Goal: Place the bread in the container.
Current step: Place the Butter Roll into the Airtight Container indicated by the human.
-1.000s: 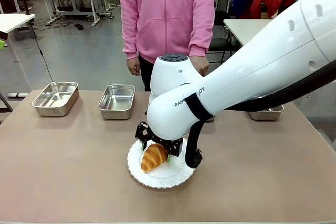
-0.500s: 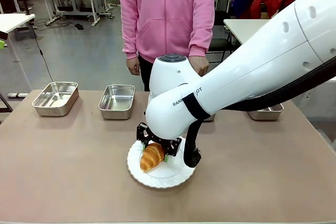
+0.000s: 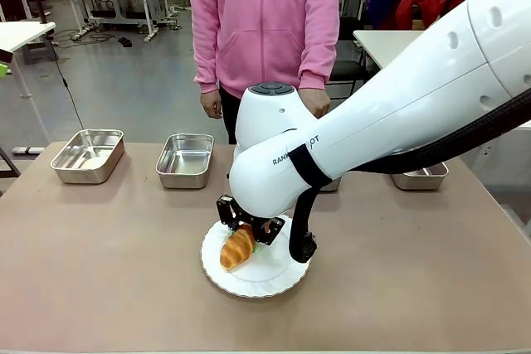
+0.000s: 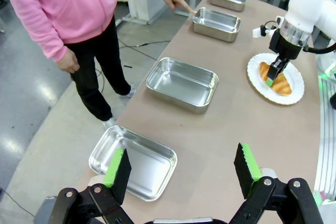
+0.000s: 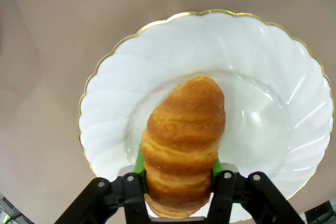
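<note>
My right hand (image 5: 178, 182) pinches the bread (image 5: 184, 140) near one end on the plate (image 5: 273, 77), ready for lifting; left hand (image 4: 181, 169) spread.

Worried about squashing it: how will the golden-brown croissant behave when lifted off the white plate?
The golden-brown croissant looks flaky, so probably light and crushable. The right tool pinches one end; the free end may sag or tilt.

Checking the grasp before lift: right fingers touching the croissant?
Touching. In the right wrist view both green fingers press against the croissant sides, no gap, over the plate.
</note>
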You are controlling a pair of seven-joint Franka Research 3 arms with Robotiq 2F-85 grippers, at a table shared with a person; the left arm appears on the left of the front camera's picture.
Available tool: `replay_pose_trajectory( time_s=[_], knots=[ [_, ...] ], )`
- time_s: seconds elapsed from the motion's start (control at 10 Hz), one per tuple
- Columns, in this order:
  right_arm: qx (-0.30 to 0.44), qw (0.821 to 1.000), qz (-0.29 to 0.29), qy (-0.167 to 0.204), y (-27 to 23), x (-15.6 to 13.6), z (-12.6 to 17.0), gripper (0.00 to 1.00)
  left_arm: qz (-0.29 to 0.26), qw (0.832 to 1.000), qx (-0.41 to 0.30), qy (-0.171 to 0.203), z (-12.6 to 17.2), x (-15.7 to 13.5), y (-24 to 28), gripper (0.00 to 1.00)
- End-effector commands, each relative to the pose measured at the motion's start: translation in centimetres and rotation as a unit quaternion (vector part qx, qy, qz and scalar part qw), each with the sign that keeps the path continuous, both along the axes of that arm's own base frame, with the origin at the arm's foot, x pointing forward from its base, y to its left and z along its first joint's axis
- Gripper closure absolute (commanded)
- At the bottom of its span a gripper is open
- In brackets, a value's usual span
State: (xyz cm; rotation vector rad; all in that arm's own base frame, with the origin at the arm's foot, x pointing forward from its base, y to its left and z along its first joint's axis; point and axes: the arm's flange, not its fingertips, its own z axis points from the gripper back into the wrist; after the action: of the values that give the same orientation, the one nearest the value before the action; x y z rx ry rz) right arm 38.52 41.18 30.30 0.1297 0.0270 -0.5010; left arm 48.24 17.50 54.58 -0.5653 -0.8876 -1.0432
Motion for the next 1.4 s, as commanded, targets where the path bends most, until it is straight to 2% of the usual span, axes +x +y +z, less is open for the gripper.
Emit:
replay_pose_trajectory(
  time_s=[0.0, 0.1, 0.2, 0.3, 0.5, 0.6, 0.8, 0.9, 1.1, 1.3],
  knots=[
    [-0.001, 1.000, 0.004, 0.002, 0.0, -0.1, -0.3, 0.60, -0.003, 1.000, 0.001, -0.001, 0.2, -0.2, -0.2, 0.00],
    [-0.001, 1.000, 0.004, 0.002, 0.0, -0.1, -0.3, 0.60, -0.003, 1.000, 0.001, -0.001, 0.2, -0.2, -0.2, 0.00],
    [0.001, 1.000, 0.000, -0.001, 0.1, 0.0, 0.1, 0.52, -0.003, 1.000, 0.001, -0.001, 0.2, -0.2, -0.2, 0.00],
    [0.014, 1.000, 0.011, -0.012, -0.8, 0.3, 1.9, 0.59, -0.003, 1.000, 0.001, -0.001, 0.2, -0.2, -0.2, 0.00],
    [0.044, 0.998, 0.042, -0.035, -2.5, 1.4, 7.9, 0.59, -0.003, 1.000, 0.001, -0.001, 0.2, -0.2, -0.2, 0.00],
    [0.039, 0.996, 0.052, -0.054, -3.0, 1.9, 9.9, 0.59, -0.003, 1.000, 0.001, -0.001, 0.2, -0.2, -0.2, 0.00],
    [0.041, 0.988, 0.126, -0.077, -4.9, 4.4, 15.6, 0.59, -0.003, 1.000, 0.001, -0.001, 0.2, -0.2, -0.2, 0.00],
    [0.040, 0.981, 0.178, -0.069, -6.0, 6.2, 17.5, 0.59, -0.003, 1.000, 0.001, -0.001, 0.2, -0.2, -0.2, 0.00],
    [0.037, 0.957, 0.278, -0.074, -8.7, 10.9, 18.9, 0.59, -0.003, 1.000, 0.001, -0.001, 0.2, -0.2, -0.2, 0.00],
    [0.028, 0.944, 0.321, -0.076, -11.3, 14.6, 18.4, 0.59, -0.003, 1.000, 0.001, -0.001, 0.2, -0.2, -0.2, 0.00]
  ],
)
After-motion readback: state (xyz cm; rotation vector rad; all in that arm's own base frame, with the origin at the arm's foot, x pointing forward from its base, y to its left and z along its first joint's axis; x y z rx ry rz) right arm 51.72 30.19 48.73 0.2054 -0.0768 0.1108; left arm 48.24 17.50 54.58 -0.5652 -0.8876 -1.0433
